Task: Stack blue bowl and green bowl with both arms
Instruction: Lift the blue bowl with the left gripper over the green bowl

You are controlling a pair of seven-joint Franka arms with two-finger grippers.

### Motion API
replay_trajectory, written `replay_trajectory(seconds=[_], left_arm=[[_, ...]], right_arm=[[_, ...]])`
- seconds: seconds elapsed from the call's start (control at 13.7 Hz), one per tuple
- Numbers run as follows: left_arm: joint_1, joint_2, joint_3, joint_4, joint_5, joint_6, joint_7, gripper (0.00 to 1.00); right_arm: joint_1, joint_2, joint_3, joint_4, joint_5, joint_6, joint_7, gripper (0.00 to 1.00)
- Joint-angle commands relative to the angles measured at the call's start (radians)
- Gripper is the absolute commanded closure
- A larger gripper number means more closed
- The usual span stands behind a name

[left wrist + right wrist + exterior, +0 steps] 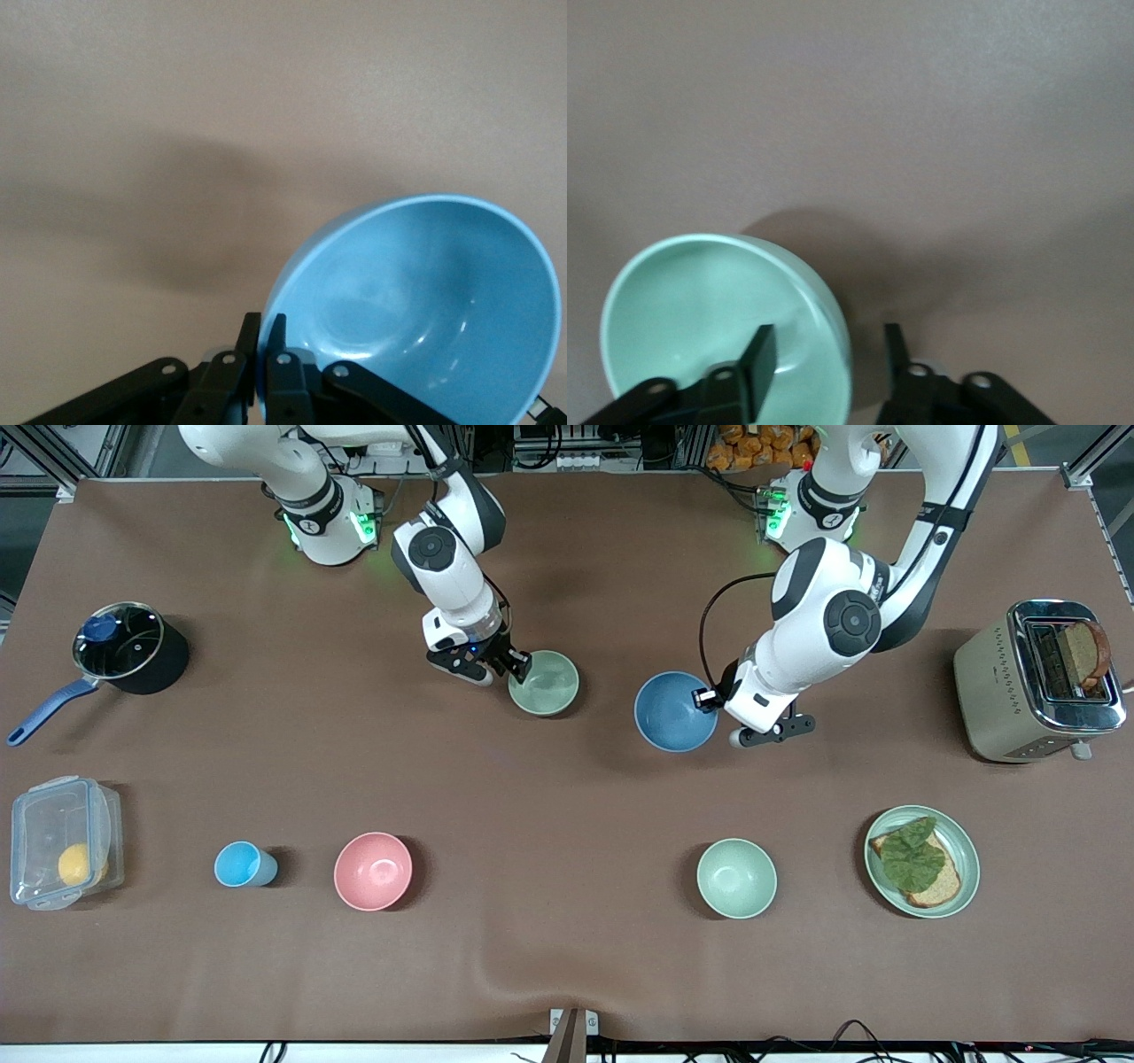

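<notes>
The blue bowl (673, 713) is held up over the table's middle, toward the left arm's end. My left gripper (714, 700) is shut on its rim; in the left wrist view the fingers (276, 341) pinch the wall of the blue bowl (425, 301), which looks tilted. The green bowl (545, 684) stands beside it, toward the right arm's end. My right gripper (518, 664) is open and straddles the rim. In the right wrist view (828, 341) one finger is inside the green bowl (700, 301) and the other is outside.
Nearer the front camera stand a lidded plastic box (62, 855), a light-blue cup (241, 864), a pink bowl (373, 871), a mint-green bowl (736, 878) and a green plate (967, 841) with bread. A black pot (133, 646) and a toaster (1001, 691) stand at the table's ends.
</notes>
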Motion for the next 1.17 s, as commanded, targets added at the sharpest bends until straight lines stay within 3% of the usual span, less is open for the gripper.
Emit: replay_trajectory(seconds=[0.0,0.22,0.44,0.66,1.09], left_arm=[[0.021,-0.057,-0.025,-0.054,-0.054,0.028,-0.010,1.00],[0.013,-0.051,-0.072,-0.057,-0.090,0.042,-0.040,1.00],[-0.029,-0.011,-0.135,-0.060,-0.095,0.129,-0.166,1.00],[-0.100,0.035,-0.135,-0.048,-0.083,0.164,-0.233,1.00],[-0.189,0.173,-0.131,0.065,0.030,0.164,-0.414,1.00]], right_arm=[[-0.050,-0.017,0.001,0.085,0.015,-0.140,0.038,0.00],[-0.136,-0.004,0.002,0.125,0.050,-0.196,0.151,0.00],[-0.174,0.037,0.002,0.129,0.313,-0.198,0.162,0.00],[-0.170,0.120,0.002,0.172,0.507,-0.198,0.159,0.00],[-0.174,0.183,0.010,0.178,0.586,-0.198,0.084,0.00]])
